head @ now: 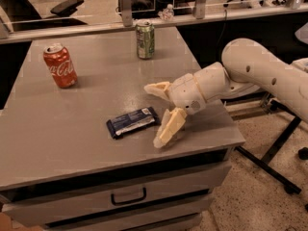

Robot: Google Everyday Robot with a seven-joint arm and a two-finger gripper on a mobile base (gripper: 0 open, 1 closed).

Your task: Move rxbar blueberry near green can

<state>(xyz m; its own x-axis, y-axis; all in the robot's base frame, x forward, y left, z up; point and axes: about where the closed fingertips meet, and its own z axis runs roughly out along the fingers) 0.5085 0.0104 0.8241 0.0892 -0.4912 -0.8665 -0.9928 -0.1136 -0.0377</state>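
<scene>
While rxbar blueberry (132,121) lay flat on table (57,129), gripper (153,114) sat at its end, jaws spread wide; green can (145,40) well apart.

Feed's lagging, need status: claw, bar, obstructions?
Claw open at right end of bar, no grip yet. Bar flat on table, green can at far edge. Red can off left, not blocking.

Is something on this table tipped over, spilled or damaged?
Nothing stands out. The green can and the red can stand upright, the bar lies flat, and the open gripper is close beside the bar.
</scene>
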